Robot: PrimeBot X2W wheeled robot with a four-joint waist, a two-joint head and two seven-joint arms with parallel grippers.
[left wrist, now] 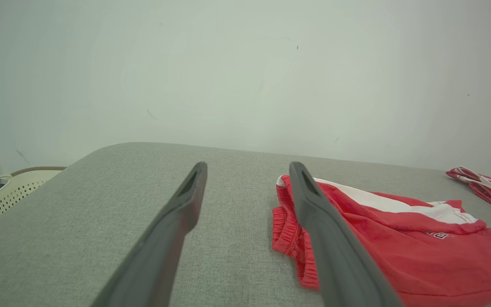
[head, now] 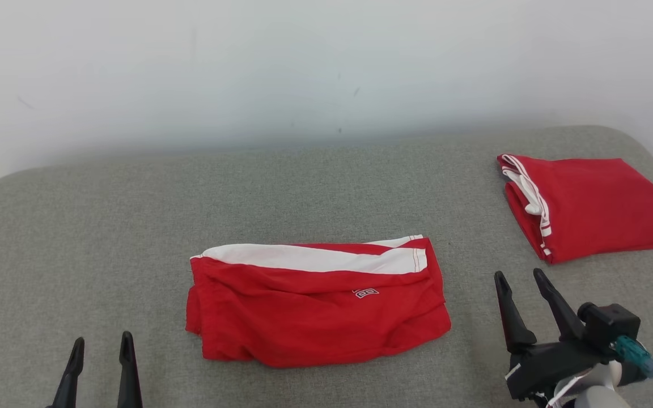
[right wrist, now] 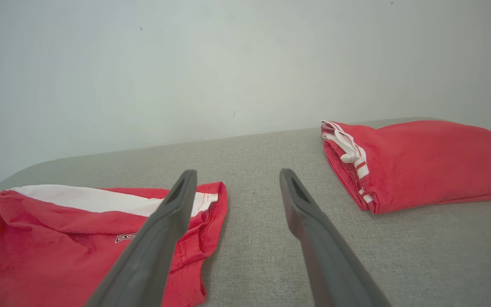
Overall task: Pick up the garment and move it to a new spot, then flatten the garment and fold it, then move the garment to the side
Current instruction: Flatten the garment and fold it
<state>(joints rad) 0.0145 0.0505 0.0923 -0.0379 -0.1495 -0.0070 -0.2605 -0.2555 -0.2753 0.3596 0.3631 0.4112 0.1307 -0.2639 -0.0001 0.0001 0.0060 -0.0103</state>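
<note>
Folded red jersey (head: 587,207) lies far right on the grey cushion (head: 77,226), likely set aside to free the centre. Right gripper (head: 519,276) sits just near-left of it, fingers spread, empty. Left gripper (head: 103,340) is at near left, spread, empty. Red-and-white shorts (head: 315,317) lie at centre, loosely folded.

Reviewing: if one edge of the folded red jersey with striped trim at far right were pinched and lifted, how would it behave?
Probably floppy: the folded red jersey with striped trim lies in soft, sagging layers, so it would likely unfold. Likely light, being thin cloth. Pushed, it may bunch on the textured grey fabric surface.
</note>
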